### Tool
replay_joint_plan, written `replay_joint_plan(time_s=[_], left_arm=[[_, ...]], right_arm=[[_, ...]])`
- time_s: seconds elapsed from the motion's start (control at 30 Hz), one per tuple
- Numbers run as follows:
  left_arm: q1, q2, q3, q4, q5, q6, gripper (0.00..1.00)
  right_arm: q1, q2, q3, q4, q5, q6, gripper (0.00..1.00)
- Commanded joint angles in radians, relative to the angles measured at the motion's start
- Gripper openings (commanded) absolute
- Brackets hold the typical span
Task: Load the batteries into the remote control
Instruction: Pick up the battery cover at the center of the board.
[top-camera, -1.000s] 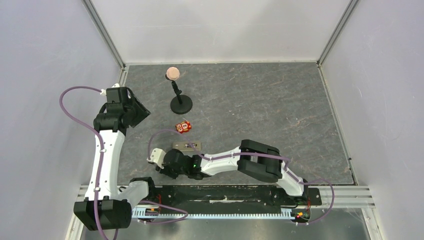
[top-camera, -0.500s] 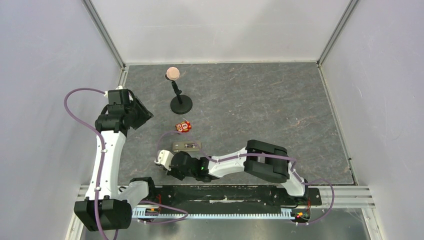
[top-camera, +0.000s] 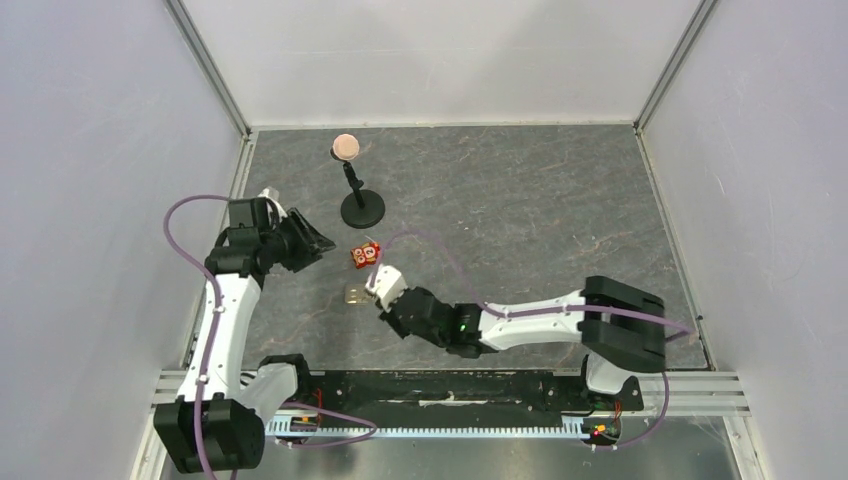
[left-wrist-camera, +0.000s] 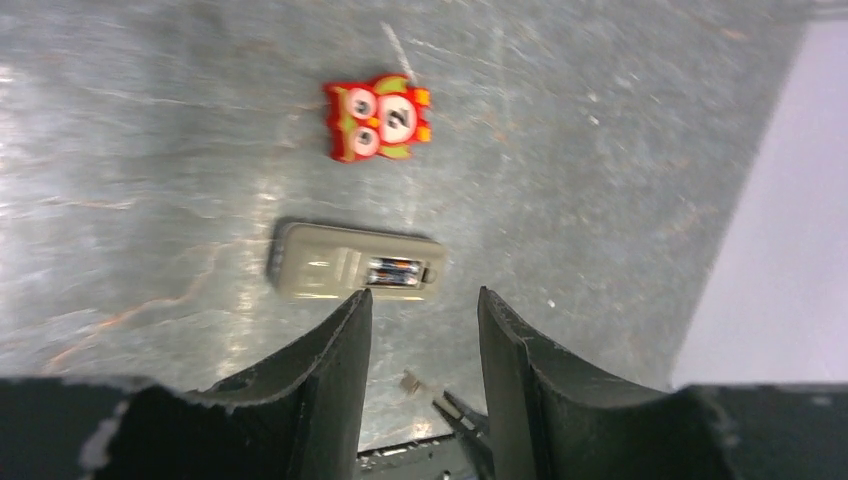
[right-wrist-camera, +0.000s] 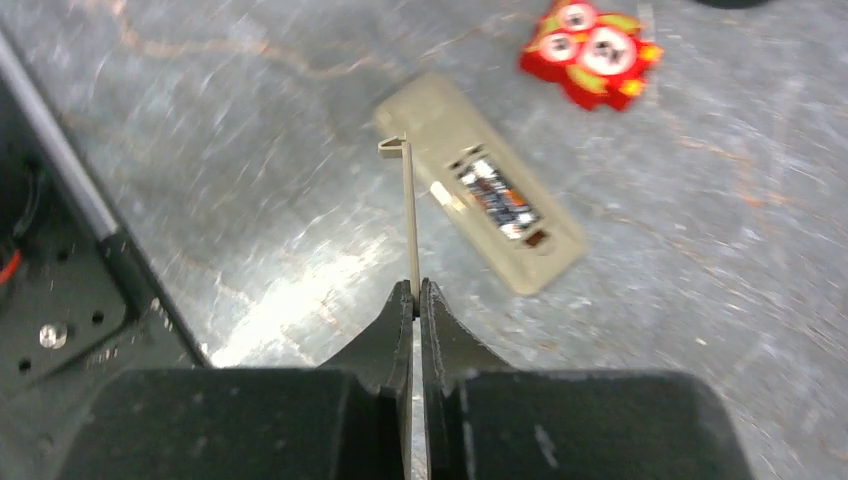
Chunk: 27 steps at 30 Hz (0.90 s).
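I am pinching my right claw (right-wrist-camera: 415, 292) fully closed on a thin flat beige plastic cover piece (right-wrist-camera: 410, 210). It is standing on edge between the fingertips and pointing away from the wrist, with a small hooked tab at its far tip. That tab is sitting just beside one end of the slim rectangular remote control (right-wrist-camera: 430, 112), but I cannot tell whether the two are touching.

The remote control is lying tan back side up on the dark grey stone-patterned counter (top-camera: 520, 200). It is in the near left part, closer to the near edge than to the far one. From above, my right wrist is covering most of it.

Its compartment is lying open toward one end, and the batteries (right-wrist-camera: 497, 197), slim dark cylinders with lighter ends, are resting inside it side by side. Blur is hiding their finer detail.

I am holding my left claw (left-wrist-camera: 423, 292) partly open with nothing between its fingers. It is hanging above the counter on the left-edge side of the remote control, well apart from it, and it is looking down along its fingers at the open compartment.

A small red owl-shaped gadget (left-wrist-camera: 378, 118) with two white circles is lying just past the remote control toward the far edge, without touching it. Further toward the far left corner, a black stand (top-camera: 362, 210) with a round base is carrying a small pinkish-tan disc on a thin stem.
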Motion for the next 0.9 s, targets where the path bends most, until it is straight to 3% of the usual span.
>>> replay_joint_plan(time_s=[0.0,0.1,0.2,0.37,0.6,0.87], left_arm=[[-0.011,-0.085,-0.106,0.268,0.282,-0.077,0.5],[-0.065,-0.143,-0.192,0.39,0.278,-0.132,0.5],[-0.232,-0.173,-0.244,0.502,0.205,-0.186,0.51],[-0.491,-0.126,-0.256,0.512,-0.103,-0.222,0.51],[-0.605,-0.019,-0.268,0.577,-0.201,-0.304,0.52],[-0.648,0.082,-0.234,0.601,-0.238,-0.335,0.52]], right_arm=[[-0.035,-0.094,-0.008,-0.085,0.155,0.175,0.0],[-0.04,-0.112,0.027,-0.191,0.237,0.265,0.0],[-0.045,-0.107,0.074,-0.289,0.313,0.322,0.0],[-0.054,-0.104,0.111,-0.382,0.396,0.327,0.0],[-0.053,-0.096,0.123,-0.369,0.403,0.325,0.0],[-0.053,-0.087,0.13,-0.333,0.386,0.306,0.0]])
